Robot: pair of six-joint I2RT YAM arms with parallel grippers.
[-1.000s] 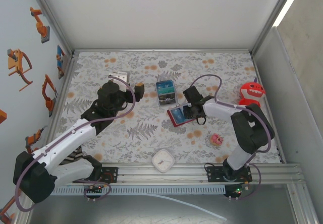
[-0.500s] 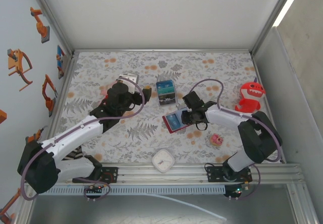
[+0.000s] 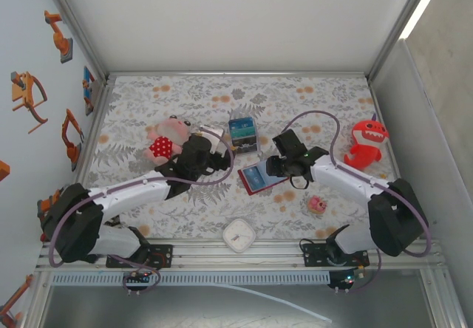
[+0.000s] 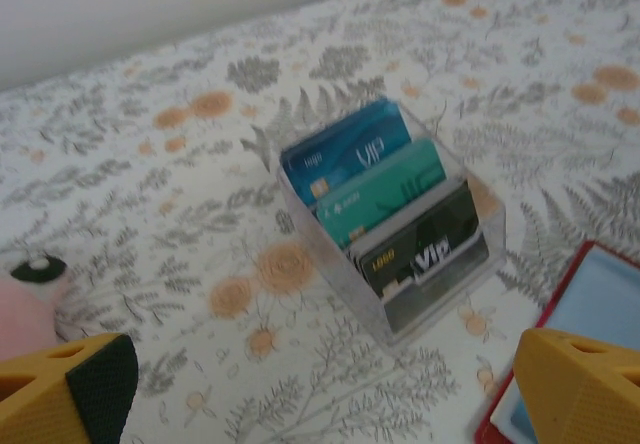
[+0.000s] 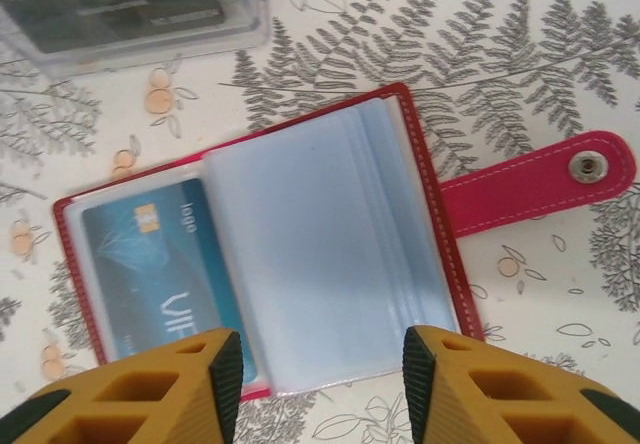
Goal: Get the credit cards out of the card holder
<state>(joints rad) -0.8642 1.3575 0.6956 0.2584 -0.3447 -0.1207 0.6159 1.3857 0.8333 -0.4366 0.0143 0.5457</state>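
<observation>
The card holder (image 5: pixel 310 254) lies open on the table, dark red with a snap tab (image 5: pixel 540 179) to its right and blue-grey sleeves inside. A teal credit card (image 5: pixel 160 269) sits in its left pocket. My right gripper (image 5: pixel 322 389) hovers open just above the holder's near edge, its pads apart over the sleeves and gripping nothing. From above, the holder (image 3: pixel 256 178) lies left of the right gripper (image 3: pixel 275 168). My left gripper (image 3: pixel 222 155) is wide open and empty. In its wrist view the left gripper (image 4: pixel 325 404) faces the clear box, with the holder's corner (image 4: pixel 590 309) at the right.
A clear plastic box (image 3: pixel 242 136) of upright cards (image 4: pixel 395 219) stands behind the holder. A pink plush toy (image 3: pixel 166 142) lies at the left and a red shark toy (image 3: pixel 366 139) at the right. A small pink object (image 3: pixel 318 205) and a white clock (image 3: pixel 239 235) sit near the front edge.
The left arm has swung right and lower toward the clear box, uncovering the pink plush. The right gripper's jaws have widened over the holder, which has shifted slightly left.
</observation>
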